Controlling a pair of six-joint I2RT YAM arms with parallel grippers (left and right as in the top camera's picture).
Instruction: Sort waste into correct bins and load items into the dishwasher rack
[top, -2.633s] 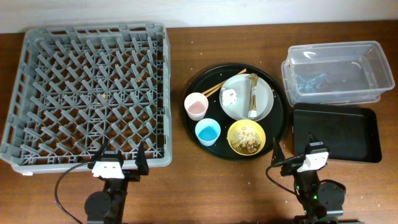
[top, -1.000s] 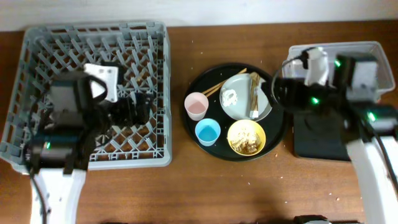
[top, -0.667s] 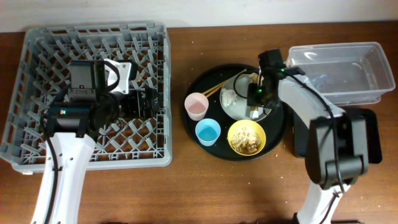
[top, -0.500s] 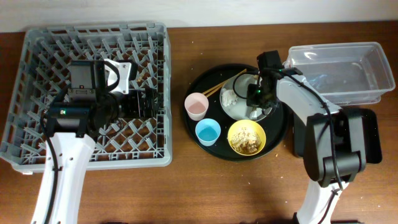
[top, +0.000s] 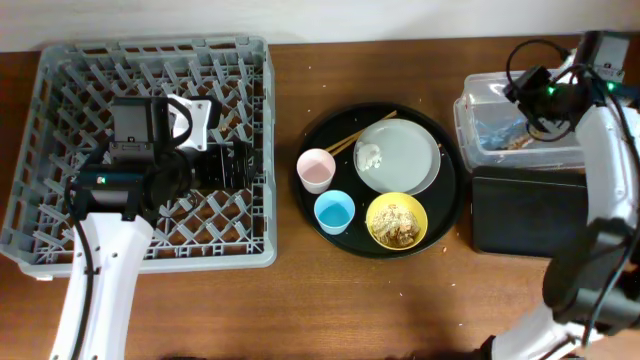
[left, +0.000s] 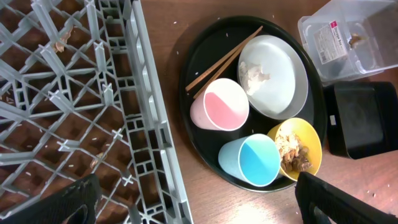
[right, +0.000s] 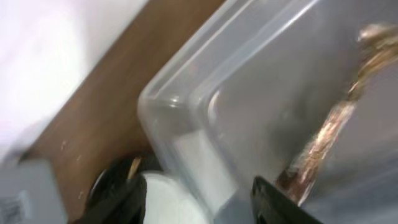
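I judge this job barely begun. My right hand (right: 199, 200) hovers over the clear tub (top: 490, 150), which sits just beside the round black tray (top: 443, 205) on its right. Its fingers are spread apart and grip nothing. A brown strand of scrap (right: 329, 130) shows inside the tub close to one finger (whether it has settled or is dropping, the blur hides). That strand and a few brown bits with it are all the sorting I can count as done. On the round black tray, the paper wad (top: 369, 155) still lies on the plate (top: 410, 160). The chopsticks (top: 352, 138) lean by the plate's upper-left edge, and food scraps (top: 398, 222) fill the yellow bowl (top: 370, 221). The pink cup (top: 316, 170) and blue cup (top: 333, 212) also stand on that tray, so all four dishes await loading. The dishwasher rack (top: 90, 90), left of the round black tray, holds no dish. My left hand (top: 235, 165) hangs over it with fingers wide apart and empty. I see nothing in the shallow black bin (top: 530, 215), right of the round tray and nearer me than the tub. Crumbs dot the bench (top: 400, 310) around the tray.
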